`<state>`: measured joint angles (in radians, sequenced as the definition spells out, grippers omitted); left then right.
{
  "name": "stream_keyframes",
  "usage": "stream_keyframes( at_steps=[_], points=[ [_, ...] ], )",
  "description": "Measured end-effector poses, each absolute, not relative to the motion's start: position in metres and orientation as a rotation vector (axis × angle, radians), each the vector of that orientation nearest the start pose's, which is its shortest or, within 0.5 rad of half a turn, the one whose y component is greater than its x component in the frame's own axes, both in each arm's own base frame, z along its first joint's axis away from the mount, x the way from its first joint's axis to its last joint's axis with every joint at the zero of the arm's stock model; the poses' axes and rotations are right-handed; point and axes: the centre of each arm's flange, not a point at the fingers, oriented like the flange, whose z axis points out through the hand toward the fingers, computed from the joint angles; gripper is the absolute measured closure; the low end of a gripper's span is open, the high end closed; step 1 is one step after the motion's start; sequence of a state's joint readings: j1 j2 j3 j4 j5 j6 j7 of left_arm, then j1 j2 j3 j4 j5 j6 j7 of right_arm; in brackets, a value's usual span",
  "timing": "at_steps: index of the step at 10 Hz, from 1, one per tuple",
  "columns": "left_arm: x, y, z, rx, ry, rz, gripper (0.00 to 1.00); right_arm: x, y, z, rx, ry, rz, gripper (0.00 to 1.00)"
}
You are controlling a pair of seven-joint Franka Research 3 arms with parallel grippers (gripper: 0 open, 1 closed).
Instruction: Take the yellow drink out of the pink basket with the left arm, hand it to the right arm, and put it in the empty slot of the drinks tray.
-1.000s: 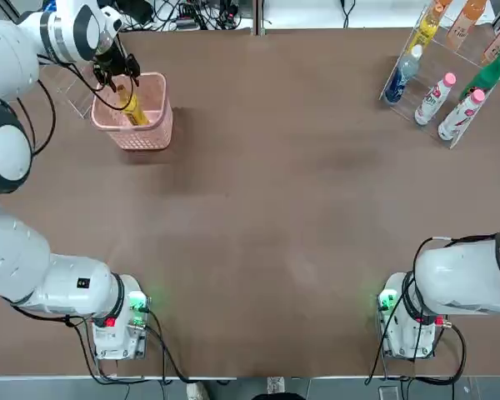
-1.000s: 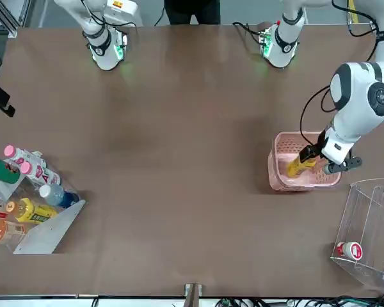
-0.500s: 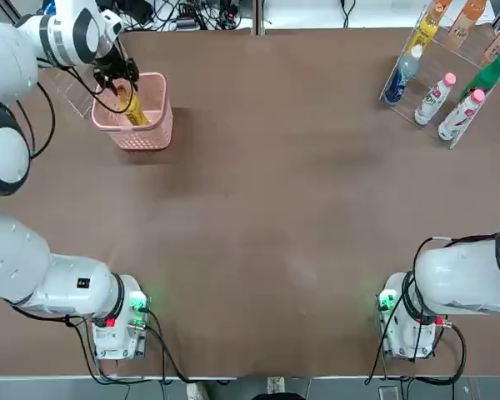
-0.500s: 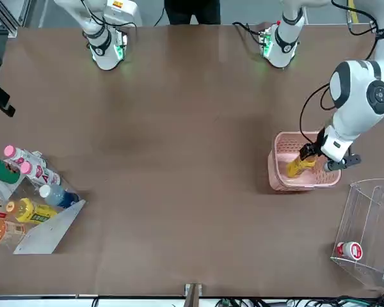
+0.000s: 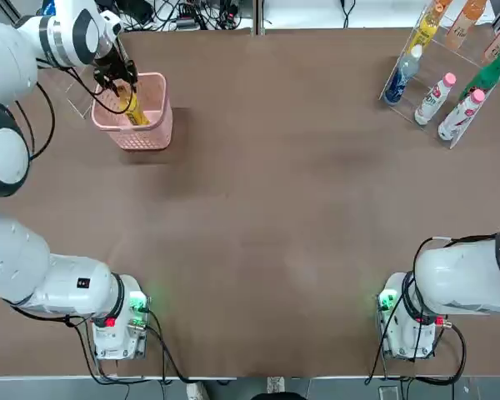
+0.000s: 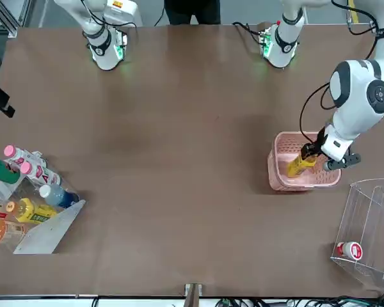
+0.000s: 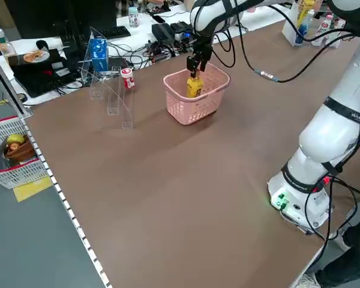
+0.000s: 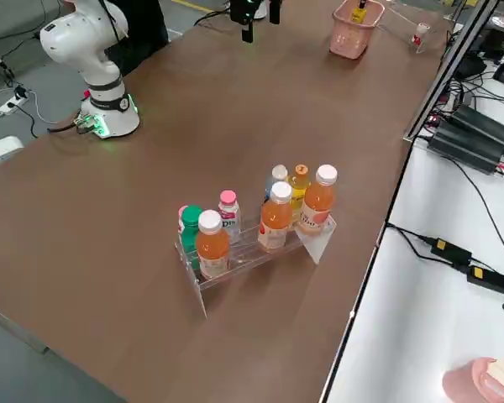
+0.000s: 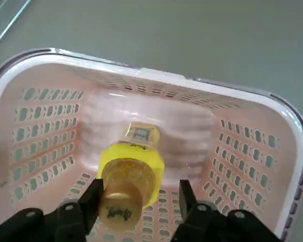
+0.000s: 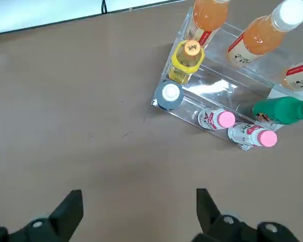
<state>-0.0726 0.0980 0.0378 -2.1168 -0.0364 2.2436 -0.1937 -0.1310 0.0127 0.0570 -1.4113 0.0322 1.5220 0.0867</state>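
My left gripper (image 9: 139,194) is reaching into the pink basket (image 9: 35,68), fingers flanking the yellow bottle's (image 9: 132,176) cap (not clamped yet); my right gripper (image 10: 139,209) is hanging wide open.

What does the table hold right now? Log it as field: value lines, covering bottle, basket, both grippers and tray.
bottle: yellow drink leaning inside the pink basket, cap up
basket: on the table's far left corner, by the left arm
left gripper: lowered into the basket, fingers either side of the bottle's cap, not yet shut on it
right gripper: open, above bare table, facing the drinks tray
tray: bottles standing in rows, far right corner
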Motion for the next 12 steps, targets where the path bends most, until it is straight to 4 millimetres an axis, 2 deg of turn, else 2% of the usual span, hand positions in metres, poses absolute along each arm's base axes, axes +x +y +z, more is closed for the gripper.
stream_keyframes(
  at_steps=[7,12],
  points=[
    [0.5604,-0.0122,0.3707,-3.153,-0.306,-0.044,0.36,0.5511,-0.0375,0.6879,-3.095,0.244,-0.152,0.01],
    [0.5602,-0.0111,0.373,-3.154,-0.305,-0.051,0.47,0.5511,-0.0375,0.6879,-3.095,0.244,-0.152,0.01]
  ],
)
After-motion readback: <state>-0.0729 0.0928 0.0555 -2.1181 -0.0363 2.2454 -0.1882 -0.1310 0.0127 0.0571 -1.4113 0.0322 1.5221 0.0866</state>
